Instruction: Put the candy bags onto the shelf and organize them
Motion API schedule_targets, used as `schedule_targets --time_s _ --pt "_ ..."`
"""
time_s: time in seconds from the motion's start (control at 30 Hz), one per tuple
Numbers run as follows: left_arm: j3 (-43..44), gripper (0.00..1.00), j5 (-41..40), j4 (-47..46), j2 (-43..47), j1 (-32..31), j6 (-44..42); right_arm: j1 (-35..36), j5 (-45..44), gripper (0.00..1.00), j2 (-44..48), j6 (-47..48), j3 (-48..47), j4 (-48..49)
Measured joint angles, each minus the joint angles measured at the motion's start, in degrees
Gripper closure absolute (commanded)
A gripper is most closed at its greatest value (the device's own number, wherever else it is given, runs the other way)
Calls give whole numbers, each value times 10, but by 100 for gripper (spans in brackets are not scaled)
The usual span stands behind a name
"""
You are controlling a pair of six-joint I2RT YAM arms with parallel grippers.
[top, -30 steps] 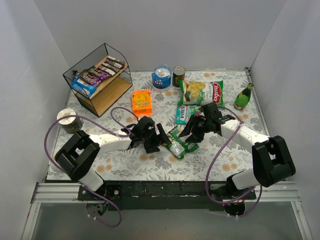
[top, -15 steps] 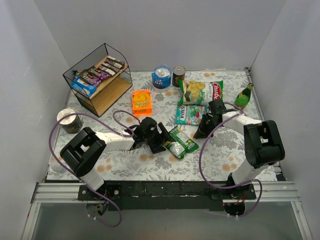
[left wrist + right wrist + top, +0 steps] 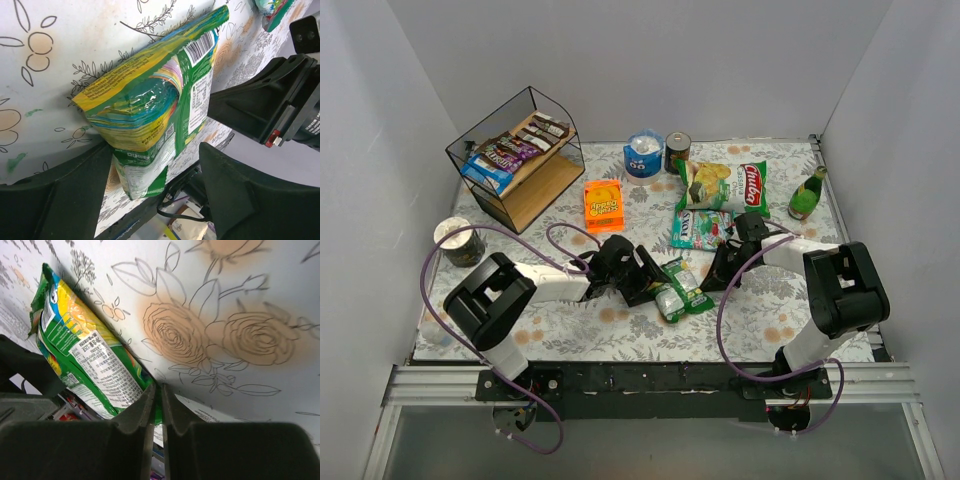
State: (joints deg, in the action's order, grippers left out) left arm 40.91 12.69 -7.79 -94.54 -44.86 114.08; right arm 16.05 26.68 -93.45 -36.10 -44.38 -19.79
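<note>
Two fingers (image 3: 60,200) of the left gripper (image 3: 155,165) stand apart, straddling the green candy bag (image 3: 150,100) on the floral table (image 3: 620,330) near its middle. The right gripper (image 3: 156,390) has its fingers pressed together at that bag's right edge; whether they pinch it is unclear. Other candy bags (image 3: 510,152) lie on the shelf (image 3: 545,185), far left

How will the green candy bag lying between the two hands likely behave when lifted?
The green candy bag looks puffy with creased film, so it probably flexes and weighs little. Its glossy wrapper may slip in the left hand, whose fingers straddle it.
</note>
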Motion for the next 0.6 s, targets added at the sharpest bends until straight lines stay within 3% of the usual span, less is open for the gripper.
schedule_targets --time_s 0.23,0.4,0.6 --pt "-9 42 -11 5 5 -1 7 11 14 82 3 -5 11 5" --pt "-10 27 -40 58 33 -7 14 15 14 82 3 -11 11 4" --pt "-9 31 -79 107 57 -27 15 17 14 83 3 -16 11 4"
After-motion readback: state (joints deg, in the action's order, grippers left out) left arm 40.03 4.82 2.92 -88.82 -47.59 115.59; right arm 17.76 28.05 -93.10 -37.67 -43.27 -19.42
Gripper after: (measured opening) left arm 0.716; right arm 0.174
